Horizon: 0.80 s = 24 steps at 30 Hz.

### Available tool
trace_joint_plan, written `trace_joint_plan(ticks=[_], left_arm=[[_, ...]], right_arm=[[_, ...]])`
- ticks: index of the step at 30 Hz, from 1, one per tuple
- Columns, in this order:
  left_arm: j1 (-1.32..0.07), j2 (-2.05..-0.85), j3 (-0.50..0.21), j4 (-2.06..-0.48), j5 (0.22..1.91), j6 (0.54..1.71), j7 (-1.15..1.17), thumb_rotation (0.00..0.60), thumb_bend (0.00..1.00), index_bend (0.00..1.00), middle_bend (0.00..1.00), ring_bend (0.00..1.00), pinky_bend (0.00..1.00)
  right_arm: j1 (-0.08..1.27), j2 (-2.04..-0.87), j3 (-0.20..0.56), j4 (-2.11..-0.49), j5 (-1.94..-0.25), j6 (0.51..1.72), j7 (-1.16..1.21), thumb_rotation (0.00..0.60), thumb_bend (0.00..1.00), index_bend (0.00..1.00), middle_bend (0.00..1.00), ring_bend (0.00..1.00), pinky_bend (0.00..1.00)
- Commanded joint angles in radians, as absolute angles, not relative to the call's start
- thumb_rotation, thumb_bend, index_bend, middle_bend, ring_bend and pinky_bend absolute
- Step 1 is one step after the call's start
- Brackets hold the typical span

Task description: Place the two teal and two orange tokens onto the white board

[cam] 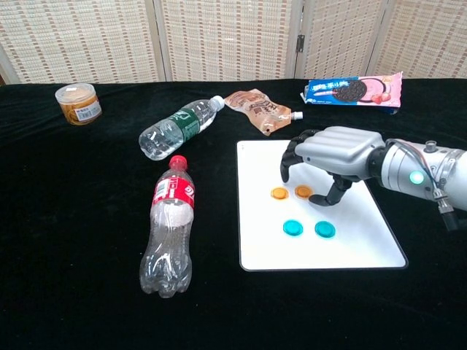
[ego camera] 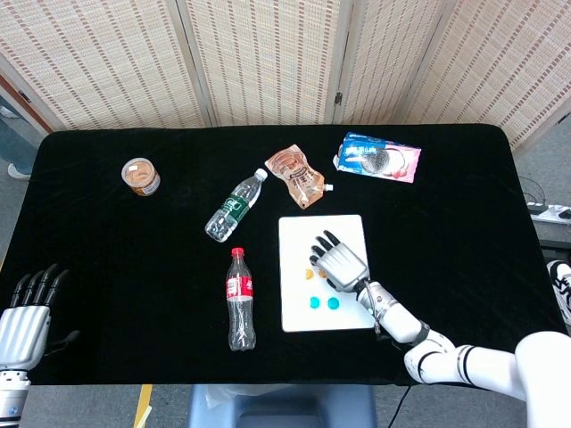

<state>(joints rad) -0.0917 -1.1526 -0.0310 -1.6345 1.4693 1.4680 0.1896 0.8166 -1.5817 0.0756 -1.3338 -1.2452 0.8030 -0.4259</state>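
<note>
The white board (cam: 365, 244) lies right of centre on the black table. Two teal tokens (cam: 292, 227) (cam: 325, 229) lie side by side on its near half. Above them lie two orange tokens: one (cam: 279, 193) in the open, the other (cam: 303, 192) flat on the board under my right hand (cam: 336, 154). That hand arches over it, fingers curled down on the left and thumb on the right, gripping nothing. In the head view the board (ego camera: 299, 232) and right hand (ego camera: 339, 260) show at centre. My left hand (ego camera: 22, 312) hangs with fingers spread over the table's front left corner.
A cola bottle (cam: 169, 230) lies left of the board, and a green-label water bottle (cam: 175, 129) behind it. A brown pouch (cam: 259, 108) and a cookie pack (cam: 354, 90) lie beyond the board. A small jar (cam: 79, 103) stands at the far left.
</note>
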Motion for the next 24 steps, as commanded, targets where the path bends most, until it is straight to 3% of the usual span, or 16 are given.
trace_joint_plan(ticks=[1,11,20,24], left_arm=[[-0.092,-1.152,-0.032,-1.634,1.47,1.468,0.189,0.6,0.17,0.0,0.0,0.0,0.0],[-0.1,-1.149,-0.045,-1.64,1.476,1.478,0.188,0.6,0.17,0.0,0.0,0.0,0.0],[-0.11,-1.167,-0.06,-1.65,1.476,1.486,0.221,0.6,0.17,0.0,0.0,0.0,0.0],[-0.115,-1.172,-0.064,-1.661,1.474,1.485,0.235,0.6,0.17,0.0,0.0,0.01,0.0]], right_arm=[[0.812,-1.574,0.075,-1.342,-1.255,0.816,-0.417,0.6,0.43,0.26,0.21,0.07,0.0],[0.697,-1.42,0.109,-1.479,-1.284,1.04,-0.365,0.6,0.43,0.23,0.21,0.09,0.0],[0.49,-1.222,0.065,-1.619,-1.322,1.291,-0.297,0.6,0.43,0.21,0.16,0.1,0.0],[0.387,-1.176,0.035,-1.623,-1.366,1.411,-0.218,0.6,0.43,0.13,0.13,0.09,0.0]])
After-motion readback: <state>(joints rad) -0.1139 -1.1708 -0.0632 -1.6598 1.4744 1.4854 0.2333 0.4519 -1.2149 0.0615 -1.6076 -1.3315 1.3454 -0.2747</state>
